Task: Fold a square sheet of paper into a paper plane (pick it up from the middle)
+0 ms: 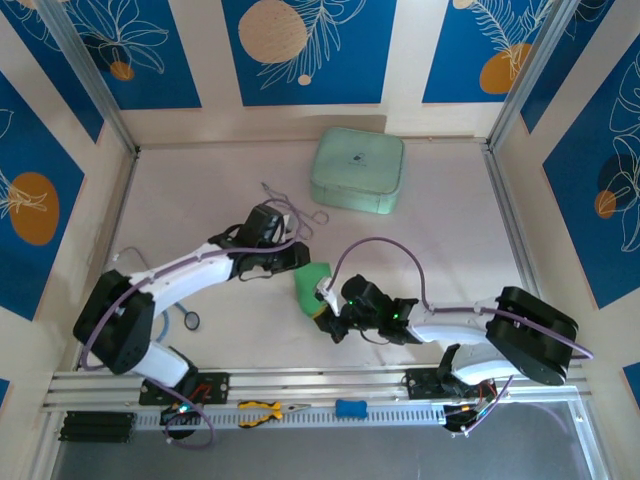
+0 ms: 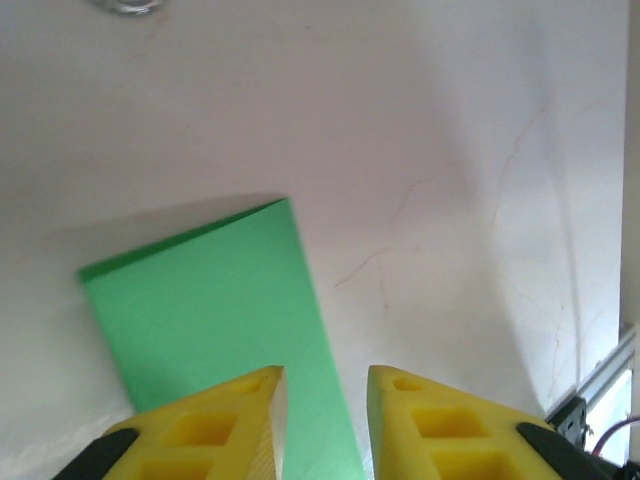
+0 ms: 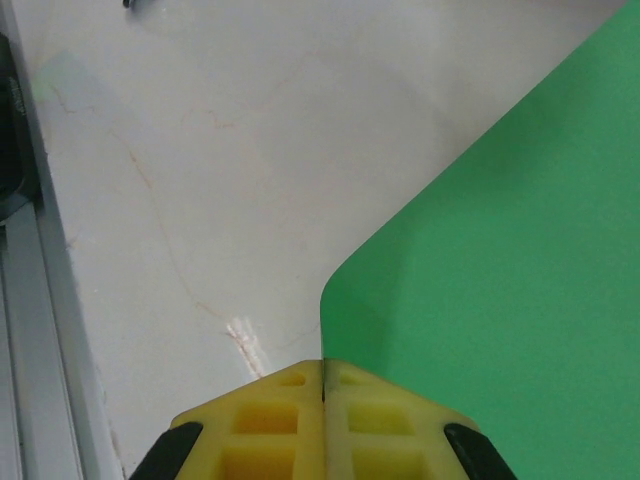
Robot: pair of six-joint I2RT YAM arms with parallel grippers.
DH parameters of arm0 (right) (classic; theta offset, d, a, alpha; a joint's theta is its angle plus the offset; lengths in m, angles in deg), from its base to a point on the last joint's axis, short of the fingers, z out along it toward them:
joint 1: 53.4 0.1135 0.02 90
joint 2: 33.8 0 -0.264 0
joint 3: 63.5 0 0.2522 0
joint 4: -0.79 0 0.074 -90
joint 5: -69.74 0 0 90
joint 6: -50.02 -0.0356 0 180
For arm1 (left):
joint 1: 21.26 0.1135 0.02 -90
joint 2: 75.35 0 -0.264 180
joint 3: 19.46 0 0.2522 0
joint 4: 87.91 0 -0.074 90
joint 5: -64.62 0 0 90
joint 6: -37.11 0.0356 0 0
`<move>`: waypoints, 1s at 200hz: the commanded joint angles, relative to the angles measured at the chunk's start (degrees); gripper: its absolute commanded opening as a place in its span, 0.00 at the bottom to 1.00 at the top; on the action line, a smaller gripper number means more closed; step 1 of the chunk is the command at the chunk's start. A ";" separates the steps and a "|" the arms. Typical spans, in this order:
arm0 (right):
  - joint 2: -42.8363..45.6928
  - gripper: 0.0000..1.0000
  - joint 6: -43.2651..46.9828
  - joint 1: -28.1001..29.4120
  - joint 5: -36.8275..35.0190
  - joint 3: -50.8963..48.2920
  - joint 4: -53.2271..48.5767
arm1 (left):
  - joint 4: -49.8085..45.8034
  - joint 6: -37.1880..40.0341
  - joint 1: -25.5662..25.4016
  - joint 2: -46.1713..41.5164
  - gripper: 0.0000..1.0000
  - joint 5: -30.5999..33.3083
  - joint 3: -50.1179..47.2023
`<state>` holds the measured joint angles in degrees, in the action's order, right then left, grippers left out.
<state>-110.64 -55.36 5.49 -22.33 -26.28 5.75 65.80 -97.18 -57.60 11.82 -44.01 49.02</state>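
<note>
The square sheet of paper (image 1: pixel 311 284) is bright green and sits mid-table between my two grippers, partly hidden by the right one in the top view. My right gripper (image 3: pixel 323 365) is shut on a curled-up edge of the paper (image 3: pixel 520 250), which rises from the table into the seam of the jaws. My left gripper (image 2: pixel 325 375) hovers over the paper (image 2: pixel 210 300) with its jaws apart; a straight edge of the flat green strip runs under the gap. In the top view the left gripper (image 1: pixel 300 262) is at the paper's far side and the right gripper (image 1: pixel 325 300) at its near side. The paper plane is not finished yet.
A pale mint-green rounded case (image 1: pixel 358 170) stands at the back of the table. Metal scissors-like forceps (image 1: pixel 290 208) lie behind the left arm. Yellow-handled pliers (image 1: pixel 262 411) and a small blue object (image 1: pixel 350 408) rest on the front rail. Side rails bound the table.
</note>
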 commanded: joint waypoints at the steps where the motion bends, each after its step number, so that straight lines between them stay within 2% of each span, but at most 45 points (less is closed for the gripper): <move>1: -2.89 0.03 -1.91 0.67 3.61 1.75 1.57 | -0.76 4.06 0.54 4.95 0.24 -6.16 4.38; 29: -5.10 0.03 -3.16 0.61 3.87 2.05 3.59 | -1.66 5.13 0.50 10.41 0.17 -7.34 6.46; 77: -5.58 0.03 -4.12 -0.97 5.96 1.50 4.82 | -1.09 6.48 0.53 15.55 0.12 -7.46 5.16; 200: -7.97 0.03 -4.31 -6.23 12.40 2.88 3.71 | -0.56 10.69 0.43 22.60 0.09 -5.96 3.38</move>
<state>-117.68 -59.16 0.53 -12.66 -25.23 9.90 66.34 -88.46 -57.49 32.04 -50.46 54.03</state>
